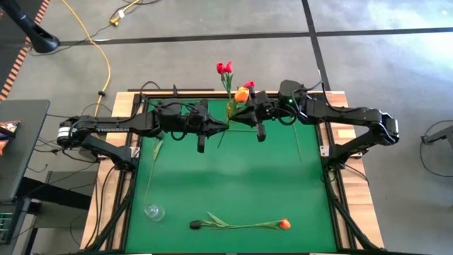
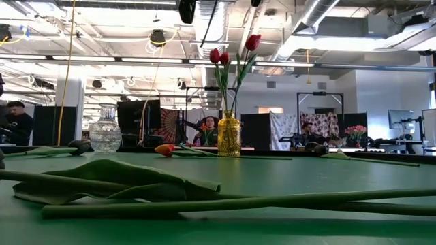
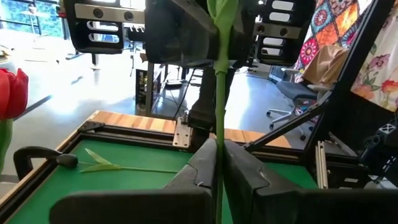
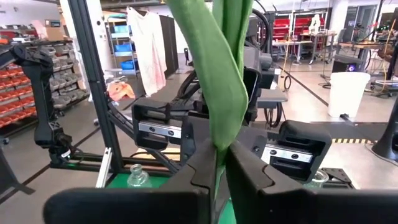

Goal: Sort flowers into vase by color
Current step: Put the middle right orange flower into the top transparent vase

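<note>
Flower stems pinched in both closed jaws, left gripper [image 1: 225,126] facing right gripper [image 1: 244,106].

Only one brand name can be read with certainty in any view. In the high view the left arm [image 1: 99,129] carries a pale line of lettering along its side, which reads 'TROSSEN'. Nothing legible shows on the shelves or hanging cloths in the room.
</note>
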